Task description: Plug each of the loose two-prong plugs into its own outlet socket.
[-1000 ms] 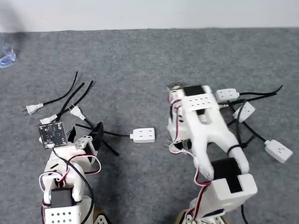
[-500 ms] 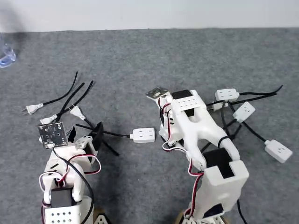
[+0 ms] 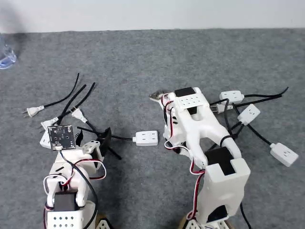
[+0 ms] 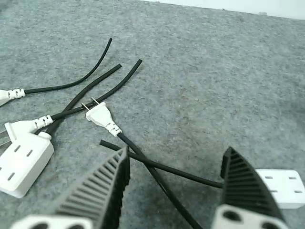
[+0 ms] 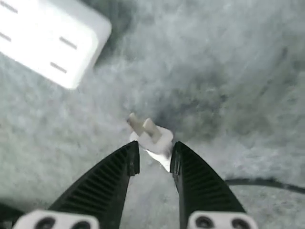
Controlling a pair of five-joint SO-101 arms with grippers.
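Pinching a white two-prong plug between its black fingers, the right gripper is closed on the plug's body, just over the grey tabletop. The prongs stick out past the fingertips and point toward a white outlet socket. That socket lies near them but not touching, with bare tabletop between. A black cable runs off beside one finger.

The left gripper stands wide open, low over the tabletop, gripping nothing. Two black cords cross in the gap between its fingers. Ahead of it lies a loose plug, flat on the tabletop with its prongs pointing away from the gripper. Farther out to the side lie a second plug and a third plug, each on its own black cord. A white socket block rests just beside the second plug; whether the two touch I cannot tell.

From above, the central socket sits between the two arms, near the left gripper's fingers. On the far side of the right arm, three more lie among tangled black cords: the upper socket, the middle socket and the outer socket, each apart from the others.
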